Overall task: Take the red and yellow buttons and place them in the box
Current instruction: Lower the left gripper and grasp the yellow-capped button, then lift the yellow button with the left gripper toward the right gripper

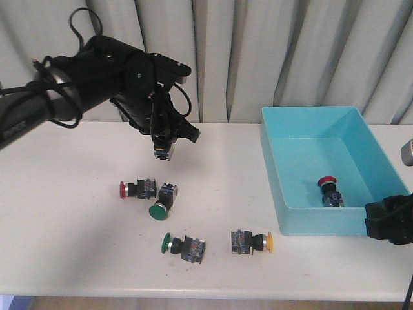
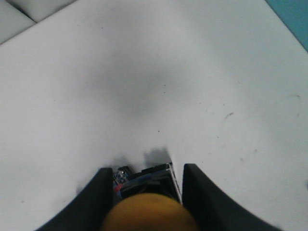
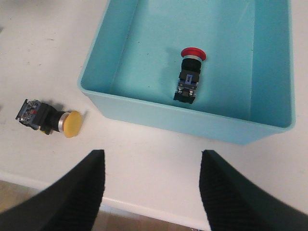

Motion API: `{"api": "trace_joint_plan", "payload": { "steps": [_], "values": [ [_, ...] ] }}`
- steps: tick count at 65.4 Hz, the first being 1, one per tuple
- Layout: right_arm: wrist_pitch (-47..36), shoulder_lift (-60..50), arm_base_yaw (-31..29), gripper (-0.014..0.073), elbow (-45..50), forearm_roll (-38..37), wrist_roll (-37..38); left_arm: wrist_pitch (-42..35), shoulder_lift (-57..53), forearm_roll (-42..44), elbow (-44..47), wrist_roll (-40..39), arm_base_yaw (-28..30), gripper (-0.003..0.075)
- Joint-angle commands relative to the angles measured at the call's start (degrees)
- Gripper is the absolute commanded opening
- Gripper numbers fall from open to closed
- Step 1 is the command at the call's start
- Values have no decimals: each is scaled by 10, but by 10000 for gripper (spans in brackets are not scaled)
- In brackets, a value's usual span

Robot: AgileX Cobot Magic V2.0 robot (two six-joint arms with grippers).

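My left end effector point(image 1: 164, 152) grips a yellow button point(image 2: 149, 211) above the bench point(image 1: 77, 226); carrying it right toward the box point(image 1: 277, 187), a loose pinch could drop it short.

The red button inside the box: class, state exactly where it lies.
In the front view the red button lies alone on the box's floor, near its front wall, right of the table.

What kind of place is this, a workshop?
Probably a robot test lab, not a workshop: a bare white table before a grey curtain, with loose push-buttons and a blue box laid out for sorting.
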Motion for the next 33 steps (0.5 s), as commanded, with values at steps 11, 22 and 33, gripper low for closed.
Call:
{"api": "trace_joint_plan", "payload": {
  "steps": [11, 22, 33],
  "values": [
    [-33, -9, -2, 436, -15, 4, -7, -141, -171, -16, 180, 4, -4, 164],
    [-32, -9, -2, 436, -15, 5, -7, -221, -257, -107, 318, 76, -4, 164],
    [-32, -9, -2, 436, -15, 5, -7, -278, -321, -279, 422, 227, -4, 164]
  ]
}}
